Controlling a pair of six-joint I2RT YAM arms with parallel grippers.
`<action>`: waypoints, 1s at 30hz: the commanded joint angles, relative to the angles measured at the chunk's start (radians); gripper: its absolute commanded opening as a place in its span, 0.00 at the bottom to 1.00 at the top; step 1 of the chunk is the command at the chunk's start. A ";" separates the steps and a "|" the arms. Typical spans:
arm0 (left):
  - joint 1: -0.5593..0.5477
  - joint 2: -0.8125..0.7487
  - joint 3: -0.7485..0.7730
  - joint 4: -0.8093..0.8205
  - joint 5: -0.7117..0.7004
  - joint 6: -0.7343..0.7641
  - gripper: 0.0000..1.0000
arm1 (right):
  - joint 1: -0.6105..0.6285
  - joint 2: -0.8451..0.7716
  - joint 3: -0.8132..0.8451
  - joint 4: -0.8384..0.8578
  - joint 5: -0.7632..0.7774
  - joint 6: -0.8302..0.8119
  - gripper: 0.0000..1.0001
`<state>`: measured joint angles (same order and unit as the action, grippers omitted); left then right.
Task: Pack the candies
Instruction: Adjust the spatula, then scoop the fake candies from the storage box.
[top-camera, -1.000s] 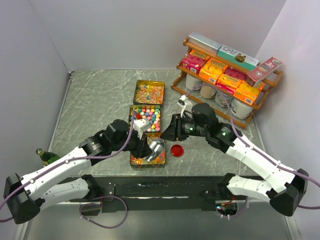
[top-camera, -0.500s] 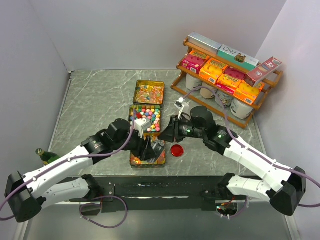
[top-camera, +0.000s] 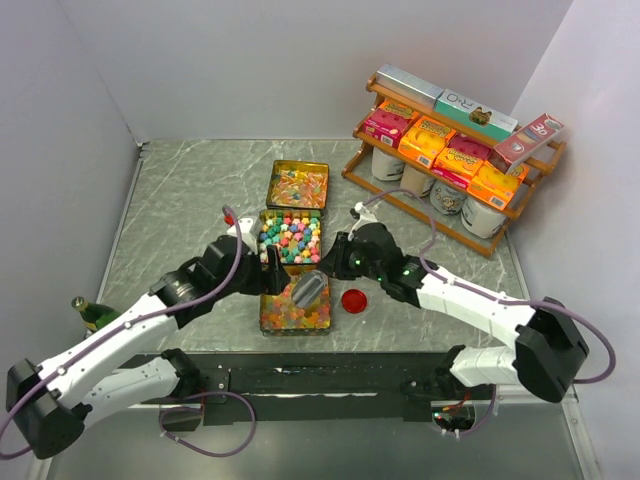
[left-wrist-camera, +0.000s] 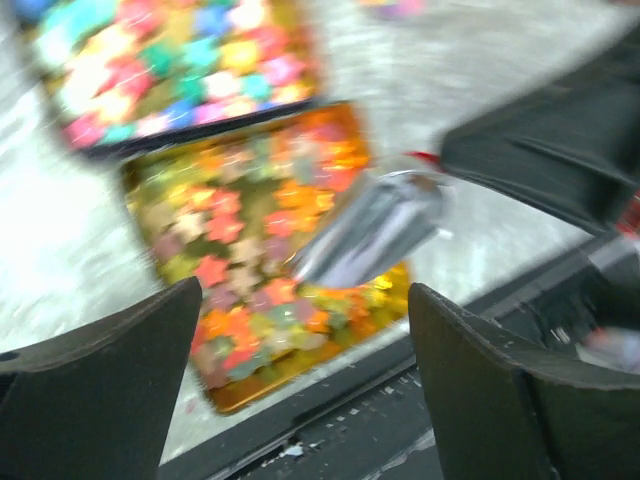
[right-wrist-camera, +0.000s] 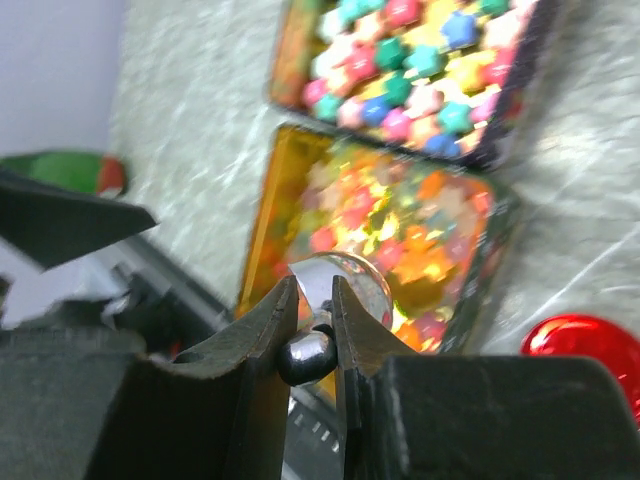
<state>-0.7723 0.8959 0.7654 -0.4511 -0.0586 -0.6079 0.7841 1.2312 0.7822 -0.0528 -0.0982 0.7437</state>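
Candies (top-camera: 296, 315) in orange, red and yellow filled the nearest of three open tins as the robot's two arms met above it. The right gripper (right-wrist-camera: 313, 292) was pinched tight on the handle of a small metal scoop (top-camera: 308, 290), holding it tilted over those gummies. Whether anything lay inside the scoop could not be made out. The left gripper (left-wrist-camera: 305, 295) hung just beside the scoop, its fingers (left-wrist-camera: 110, 380) spread wide apart with nothing between them. Beneath both, the near tin (right-wrist-camera: 262, 225) sat close to the table's front edge, just in front of the middle tin (top-camera: 291, 210), which was packed with star-shaped sweets (top-camera: 292, 238) in pink, blue, green and yellow. The far tin (top-camera: 298, 163), in line behind, held a paler orange mix. A round red lid (top-camera: 353, 299) lay on the grey marbled table (top-camera: 190, 200) just right of the near tin. Farther right stood a wooden rack (top-camera: 470, 237) stacked with orange and pink boxes (top-camera: 425, 140), and a green bottle (top-camera: 90, 312) showed beside the left arm.
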 joint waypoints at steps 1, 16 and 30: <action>0.036 0.067 0.002 -0.138 -0.115 -0.136 0.82 | 0.043 0.054 -0.001 0.119 0.221 -0.006 0.00; 0.136 0.290 -0.034 -0.130 -0.005 -0.104 0.55 | 0.053 0.145 -0.031 0.188 0.270 -0.072 0.00; 0.143 0.359 -0.061 -0.072 0.065 -0.122 0.24 | 0.079 0.155 -0.133 0.185 0.147 0.058 0.00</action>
<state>-0.6334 1.2484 0.7105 -0.5591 -0.0238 -0.7181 0.8448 1.3655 0.6926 0.1677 0.0574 0.7662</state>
